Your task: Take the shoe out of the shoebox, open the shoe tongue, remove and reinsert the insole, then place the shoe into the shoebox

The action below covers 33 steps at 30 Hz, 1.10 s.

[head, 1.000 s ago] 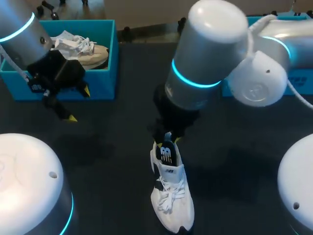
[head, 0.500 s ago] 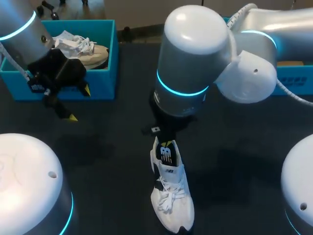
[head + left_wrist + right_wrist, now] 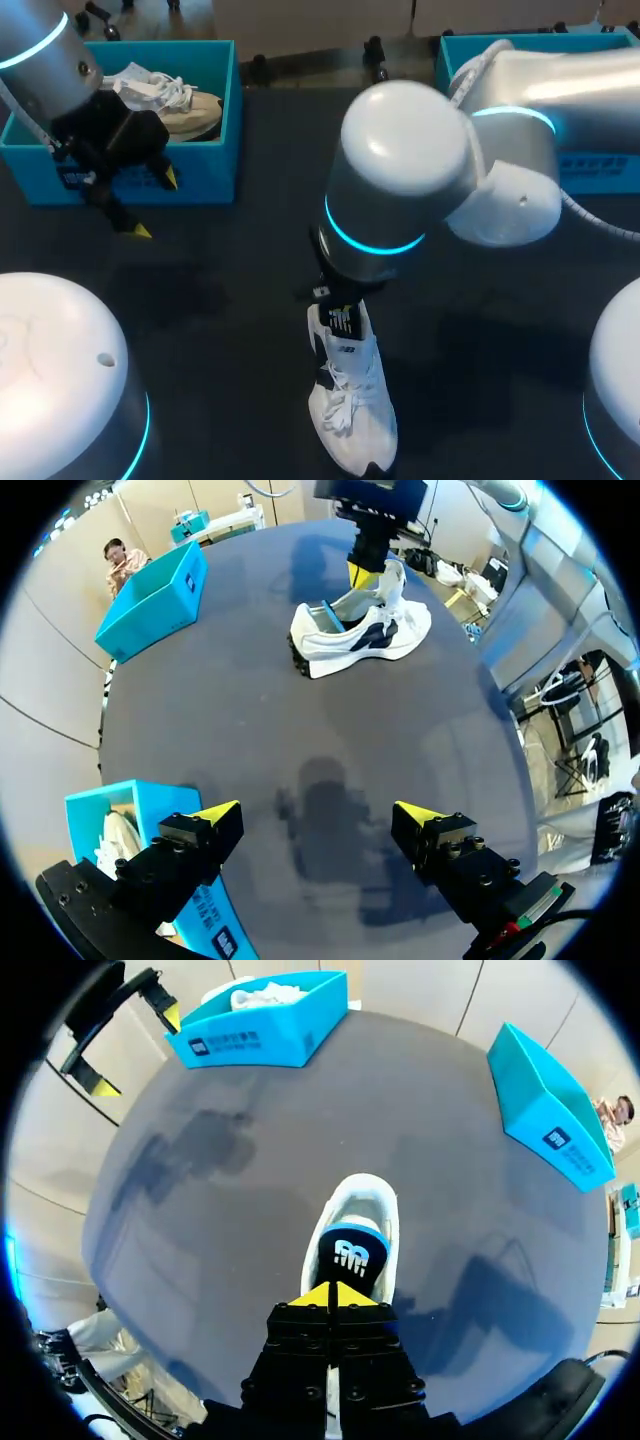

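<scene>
**Shoe mouth to be worked, with the shoe unsteadied**

The right gripper [image 3: 330,1295] was seen with its yellow tips pressed together. It was set down at the mouth of the shoe [image 3: 352,415], against the near edge of a black piece taken to be the insole [image 3: 346,1255]. Whether anything thin was pinched between the tips could not be told. The left gripper [image 3: 315,815] was held with its tips wide apart over the bare table [image 3: 230,300], just beside the shoebox [image 3: 205,175] and well apart from the shoe. The shoe was stood on its sole mid-table, outside the shoebox, toe toward the robot.

The step was judged to be the pushing of the insole down into the shoe. It would best be done slowly, with the push kept along the shoe. As nothing pinned the shoe, dragging or tipping was to be expected unless the toe were held by the left gripper.
</scene>
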Motion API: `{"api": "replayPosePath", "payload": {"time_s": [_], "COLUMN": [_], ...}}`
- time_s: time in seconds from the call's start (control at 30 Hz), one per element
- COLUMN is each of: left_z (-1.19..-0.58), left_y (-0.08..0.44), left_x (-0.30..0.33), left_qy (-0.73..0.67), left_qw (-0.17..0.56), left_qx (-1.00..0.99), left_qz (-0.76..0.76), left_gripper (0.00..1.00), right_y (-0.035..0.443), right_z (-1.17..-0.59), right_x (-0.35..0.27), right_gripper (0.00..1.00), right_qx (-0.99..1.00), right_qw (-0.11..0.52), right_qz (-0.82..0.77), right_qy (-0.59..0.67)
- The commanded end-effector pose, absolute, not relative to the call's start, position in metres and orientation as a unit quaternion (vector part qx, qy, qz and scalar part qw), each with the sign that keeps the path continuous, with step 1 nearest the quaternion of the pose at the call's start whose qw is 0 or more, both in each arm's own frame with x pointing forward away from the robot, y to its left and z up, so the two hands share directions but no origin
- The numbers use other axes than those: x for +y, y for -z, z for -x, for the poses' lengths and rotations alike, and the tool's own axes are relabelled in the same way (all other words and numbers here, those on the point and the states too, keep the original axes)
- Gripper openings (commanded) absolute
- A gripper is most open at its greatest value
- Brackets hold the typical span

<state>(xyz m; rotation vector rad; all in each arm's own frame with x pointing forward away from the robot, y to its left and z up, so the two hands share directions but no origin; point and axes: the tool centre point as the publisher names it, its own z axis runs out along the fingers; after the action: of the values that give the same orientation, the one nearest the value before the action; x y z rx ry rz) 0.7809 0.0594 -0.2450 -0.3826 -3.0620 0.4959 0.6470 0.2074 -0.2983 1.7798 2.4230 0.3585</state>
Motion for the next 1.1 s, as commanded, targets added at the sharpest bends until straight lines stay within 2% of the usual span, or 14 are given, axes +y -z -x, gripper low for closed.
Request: {"api": "replayPosePath", "payload": {"time_s": [0.03,0.53,1.1], "left_z": [-0.791,-0.791,-0.791], "left_y": [0.245,0.245,0.245], "left_x": [0.06,0.06,0.06], "left_qy": [-0.157,-0.157,-0.157], "left_qw": [0.018,0.018,0.018], "left_qx": [-0.98,-0.98,-0.98], "left_qz": [0.117,0.117,0.117], "left_gripper": [1.0,1.0,1.0], "right_y": [0.31,0.344,0.393], "right_z": [-0.647,-0.674,-0.68], "right_x": [0.212,0.212,0.211], "right_gripper": [0.0,0.0,0.0], "right_qx": [0.796,0.795,0.781], "right_qw": [0.065,0.066,0.027], "right_qz": [-0.588,-0.589,-0.61], "right_qy": [-0.126,-0.128,-0.13]}}
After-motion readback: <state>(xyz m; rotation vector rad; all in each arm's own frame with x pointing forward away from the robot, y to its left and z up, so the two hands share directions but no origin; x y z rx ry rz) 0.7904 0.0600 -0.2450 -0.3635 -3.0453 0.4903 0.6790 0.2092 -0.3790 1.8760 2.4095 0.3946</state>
